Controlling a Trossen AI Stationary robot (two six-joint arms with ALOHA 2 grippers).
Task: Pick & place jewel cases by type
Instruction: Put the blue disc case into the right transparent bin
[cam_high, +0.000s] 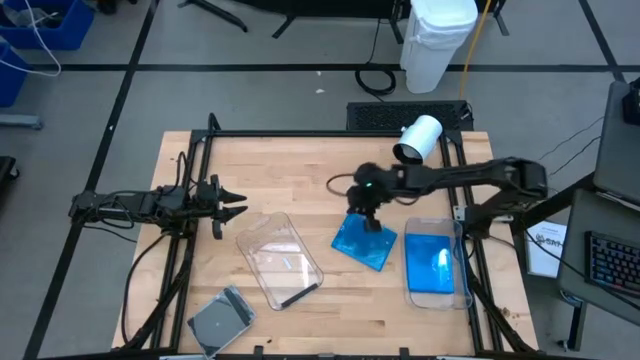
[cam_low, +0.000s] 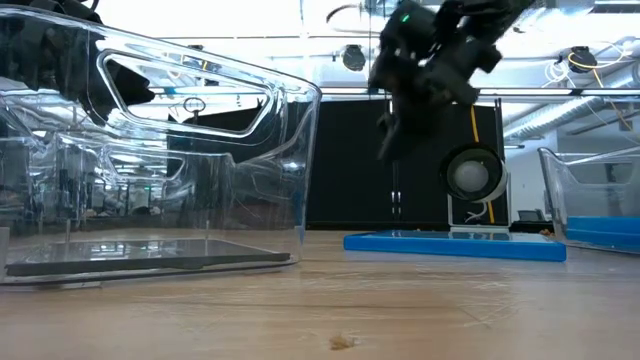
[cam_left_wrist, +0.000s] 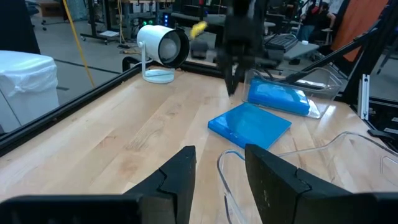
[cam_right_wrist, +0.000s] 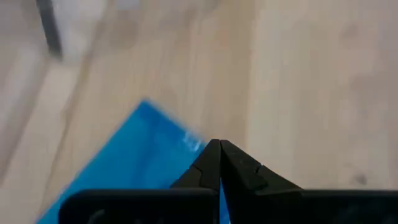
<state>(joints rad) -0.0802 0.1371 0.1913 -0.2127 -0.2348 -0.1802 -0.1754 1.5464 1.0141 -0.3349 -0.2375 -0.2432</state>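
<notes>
right claw (cam_low: 385, 135) closed empty above blue jewel case (cam_high: 364, 242); left claw (cam_high: 236, 200) open.

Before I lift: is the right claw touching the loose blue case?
Apart. The low view shows the shut right claw hanging above the blue case, with clear background between them.

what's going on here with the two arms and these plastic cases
The right gripper, shut and empty, hovers above a flat bright blue jewel case lying on the wooden table. Another blue case sits in the clear tub on the right. The left gripper waits open near the left edge.
</notes>
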